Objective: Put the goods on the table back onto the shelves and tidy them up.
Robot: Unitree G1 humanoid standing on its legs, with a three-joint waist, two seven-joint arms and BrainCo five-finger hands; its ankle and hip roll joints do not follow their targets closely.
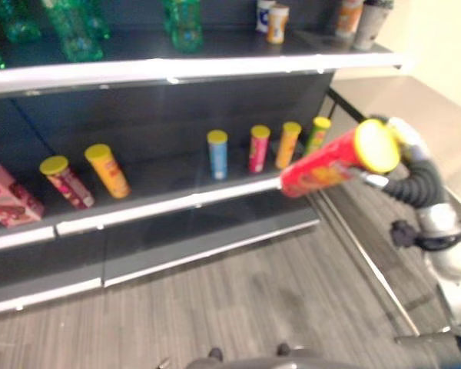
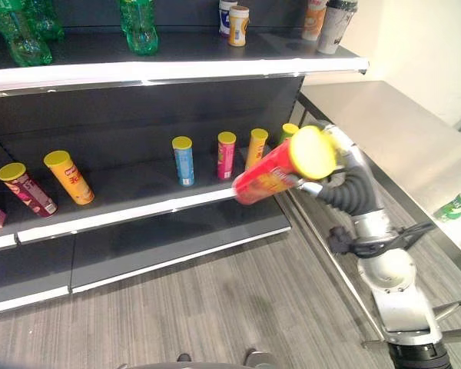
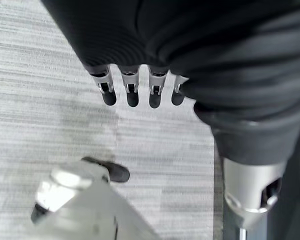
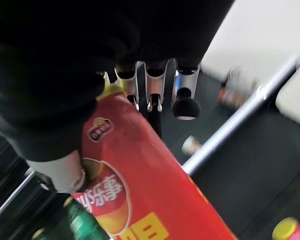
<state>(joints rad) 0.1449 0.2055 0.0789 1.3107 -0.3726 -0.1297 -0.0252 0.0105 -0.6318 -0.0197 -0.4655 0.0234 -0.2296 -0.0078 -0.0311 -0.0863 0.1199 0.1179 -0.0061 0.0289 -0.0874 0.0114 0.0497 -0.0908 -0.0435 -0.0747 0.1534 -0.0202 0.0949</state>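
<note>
The right hand (image 2: 332, 146) grasps a red can (image 2: 273, 175), held tilted just in front of the middle shelf (image 2: 138, 201). The left hand (image 3: 140, 85) hangs with fingers relaxed.

A red can (image 2: 270, 178) with a yellow lid (image 2: 313, 152); green bottles (image 2: 138, 25) above a dark shelf (image 2: 138, 196).

Head stereo downward; wrist close-ups.

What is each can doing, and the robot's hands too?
red can: held tilted in the air, yellow lid on.
right hand: fingers curled round the red can.
left hand: holding nothing.
blue can: upright on the shelf.
two yellow-lidded cans: upright.
</note>
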